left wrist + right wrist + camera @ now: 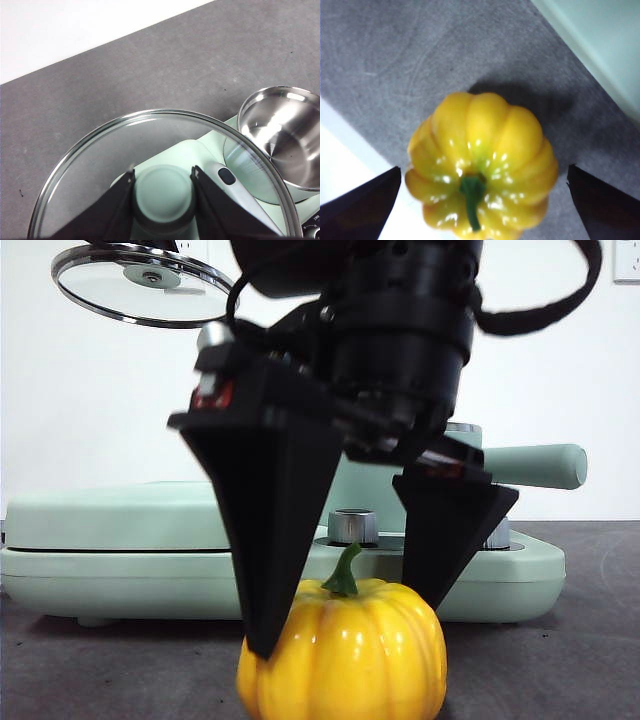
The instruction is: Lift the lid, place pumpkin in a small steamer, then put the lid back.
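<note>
Yellow-orange, the pumpkin sits on the grey desk in front of the mint-green cooker. The right pincer hangs over it with jaws spread wide, one tip on each side of the fruit, the green stem between them; neither jaw clearly presses the skin. The left pincer is clenched on the knob of the glass lid, holding it high in the air. The steamer stands uncovered below, its steel inside bare.
</note>
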Controlling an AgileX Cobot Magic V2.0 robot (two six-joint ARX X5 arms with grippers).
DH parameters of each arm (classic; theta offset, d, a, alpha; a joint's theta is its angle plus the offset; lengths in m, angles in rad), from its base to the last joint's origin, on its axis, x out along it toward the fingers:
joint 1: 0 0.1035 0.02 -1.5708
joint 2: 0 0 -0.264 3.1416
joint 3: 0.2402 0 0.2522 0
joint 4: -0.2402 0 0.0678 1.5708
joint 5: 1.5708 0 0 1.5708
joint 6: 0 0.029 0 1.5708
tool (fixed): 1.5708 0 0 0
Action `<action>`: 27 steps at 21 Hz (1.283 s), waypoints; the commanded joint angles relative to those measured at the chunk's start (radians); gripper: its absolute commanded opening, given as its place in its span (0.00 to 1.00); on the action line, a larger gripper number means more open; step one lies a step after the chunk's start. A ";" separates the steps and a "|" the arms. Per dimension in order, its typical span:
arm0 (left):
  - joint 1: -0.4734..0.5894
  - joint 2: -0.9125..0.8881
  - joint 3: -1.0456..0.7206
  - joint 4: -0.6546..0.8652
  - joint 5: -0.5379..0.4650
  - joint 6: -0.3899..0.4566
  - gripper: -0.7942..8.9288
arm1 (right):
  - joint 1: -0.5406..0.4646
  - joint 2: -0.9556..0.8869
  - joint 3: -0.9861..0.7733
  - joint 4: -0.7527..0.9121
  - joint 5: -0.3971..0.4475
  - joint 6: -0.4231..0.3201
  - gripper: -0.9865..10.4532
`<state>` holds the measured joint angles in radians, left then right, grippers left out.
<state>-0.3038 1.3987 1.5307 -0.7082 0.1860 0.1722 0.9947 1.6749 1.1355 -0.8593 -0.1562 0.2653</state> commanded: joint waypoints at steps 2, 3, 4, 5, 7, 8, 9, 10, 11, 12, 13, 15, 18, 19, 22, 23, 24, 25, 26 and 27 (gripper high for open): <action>-0.003 -0.007 0.024 0.021 0.004 -0.001 0.13 | 0.017 0.052 0.018 0.018 0.004 -0.015 0.58; -0.003 -0.007 0.024 0.020 0.004 -0.001 0.13 | 0.018 0.061 0.018 0.026 0.005 -0.016 0.58; -0.003 -0.007 0.024 0.020 0.004 -0.001 0.13 | 0.018 0.066 0.018 0.035 0.005 -0.016 0.58; -0.003 -0.007 0.024 0.020 0.004 -0.001 0.13 | 0.019 0.071 0.018 0.049 0.007 -0.016 0.58; -0.003 -0.007 0.024 0.020 0.004 -0.001 0.13 | 0.019 0.072 0.018 0.072 0.008 -0.016 0.56; -0.003 -0.007 0.024 0.020 0.004 -0.001 0.13 | 0.019 0.072 0.018 0.074 0.008 -0.017 0.53; -0.003 -0.007 0.024 0.020 0.004 -0.001 0.13 | 0.019 0.072 0.018 0.072 0.008 -0.016 0.49; -0.003 -0.007 0.024 0.020 0.004 -0.001 0.13 | 0.019 0.072 0.018 0.070 0.008 -0.017 0.46; -0.003 -0.007 0.024 0.020 0.004 -0.002 0.13 | 0.019 0.072 0.018 0.068 0.008 -0.017 0.45; -0.003 -0.007 0.024 0.020 0.004 -0.001 0.13 | 0.019 0.072 0.018 0.064 0.008 -0.016 0.44; -0.003 -0.007 0.024 0.020 0.004 -0.001 0.13 | 0.019 0.072 0.018 0.060 0.008 -0.016 0.44; -0.003 -0.007 0.024 0.020 0.004 -0.002 0.13 | 0.019 0.072 0.018 0.058 0.014 -0.016 0.44; -0.003 -0.007 0.024 0.020 0.004 -0.003 0.13 | 0.018 0.071 0.023 0.051 0.019 -0.012 0.43; -0.003 -0.007 0.024 0.020 0.004 -0.003 0.13 | 0.016 0.071 0.035 0.028 0.019 -0.011 0.43; -0.003 -0.007 0.024 0.020 0.004 -0.002 0.13 | 0.016 0.071 0.117 -0.068 0.019 -0.013 0.43; -0.003 -0.007 0.024 0.020 0.004 -0.002 0.13 | 0.014 0.071 0.158 -0.115 0.019 -0.018 0.43; -0.003 -0.007 0.024 0.020 0.004 -0.002 0.13 | 0.012 0.071 0.210 -0.174 0.019 -0.026 0.43; -0.003 -0.007 0.024 0.020 0.004 -0.002 0.13 | 0.010 0.071 0.256 -0.225 0.019 -0.038 0.43; -0.003 -0.007 0.024 0.020 0.004 -0.002 0.13 | 0.003 0.071 0.307 -0.281 0.027 -0.047 0.43; -0.003 -0.007 0.024 0.020 0.004 -0.003 0.13 | -0.005 0.071 0.359 -0.330 0.036 -0.050 0.43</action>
<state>-0.3038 1.3987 1.5307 -0.7113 0.1860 0.1719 0.9813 1.7275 1.4700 -1.1858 -0.1253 0.2340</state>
